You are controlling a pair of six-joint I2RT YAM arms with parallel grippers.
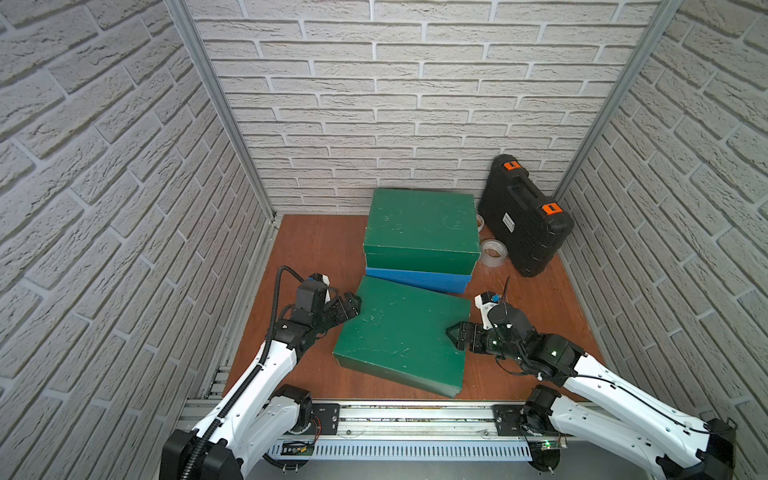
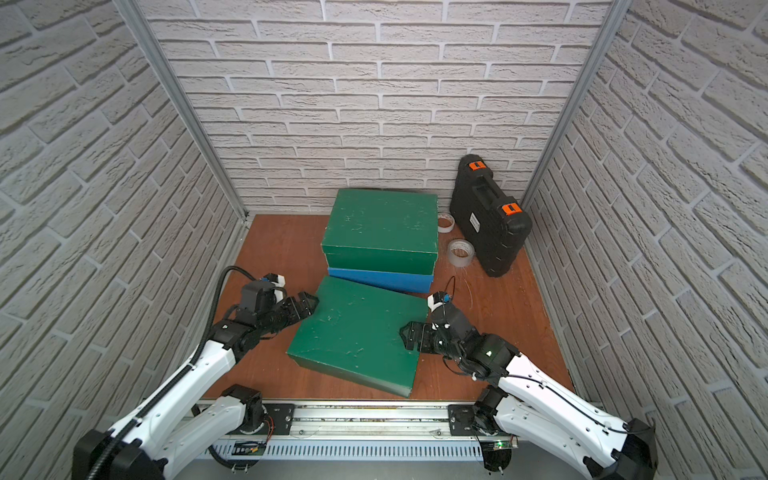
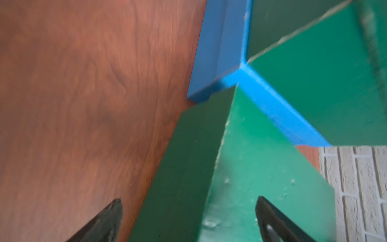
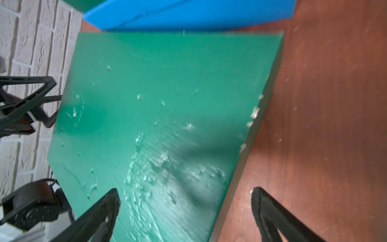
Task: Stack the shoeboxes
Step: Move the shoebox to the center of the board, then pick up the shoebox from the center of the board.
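A dark green shoebox (image 1: 419, 224) (image 2: 382, 228) sits on a bright blue shoebox (image 1: 419, 280) (image 2: 382, 279) by the back wall. A second scuffed green shoebox (image 1: 403, 332) (image 2: 357, 332) lies askew on the table in front of them. My left gripper (image 1: 351, 307) (image 3: 188, 201) is open at its far left corner, one finger over the lid and one beside the side wall. My right gripper (image 1: 455, 334) (image 4: 186, 190) is open across its right edge, one finger over the lid (image 4: 157, 94) and one over the table.
A black case with orange latches (image 1: 523, 220) leans in the back right corner. Two tape rolls (image 1: 494, 251) lie beside it. Brick walls close three sides of the wooden table (image 1: 311, 249). A metal rail (image 1: 415, 415) runs along the front.
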